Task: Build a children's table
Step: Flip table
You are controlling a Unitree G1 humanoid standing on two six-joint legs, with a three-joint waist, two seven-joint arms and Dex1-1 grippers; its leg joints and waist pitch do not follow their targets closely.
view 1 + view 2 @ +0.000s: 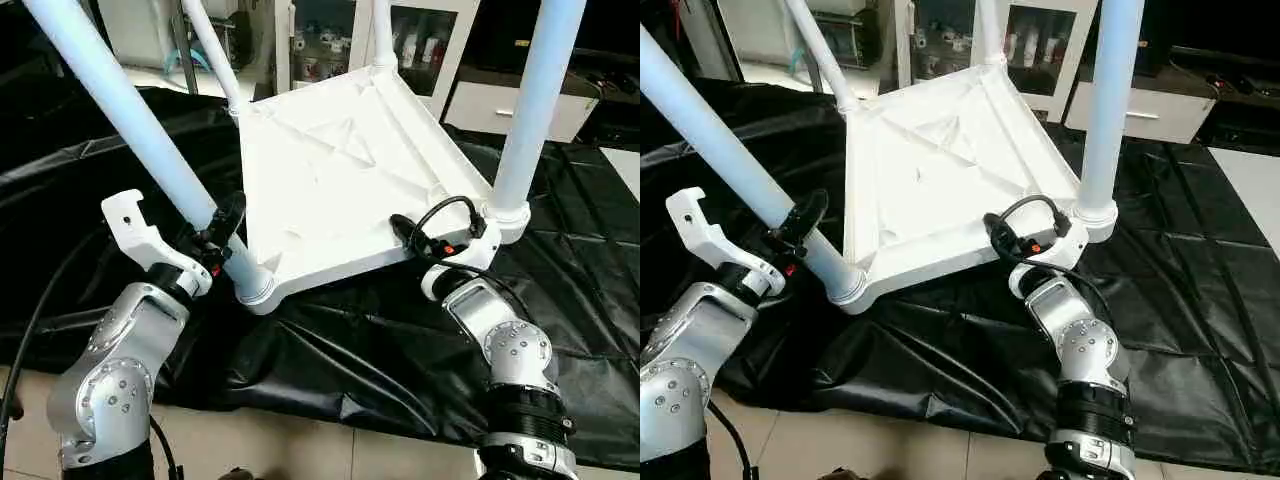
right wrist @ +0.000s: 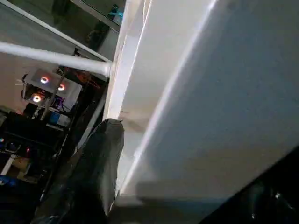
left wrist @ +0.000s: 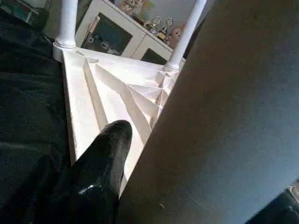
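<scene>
The tabletop point(image 1: 340, 180) lies underside up on the sheet point(image 1: 400, 350), a leg point(image 1: 130, 120) standing in each corner. The left gripper point(image 1: 222, 232) is at the near-left leg, just above its socket. The right gripper point(image 1: 418, 236) is at the tabletop's near edge, beside the near-right leg point(image 1: 535, 110).

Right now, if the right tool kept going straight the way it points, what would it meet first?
Most likely the tabletop: the right tool already sits at its near edge, beside the corner leg, pointing in over the ribbed underside. Contact cannot be told.
</scene>
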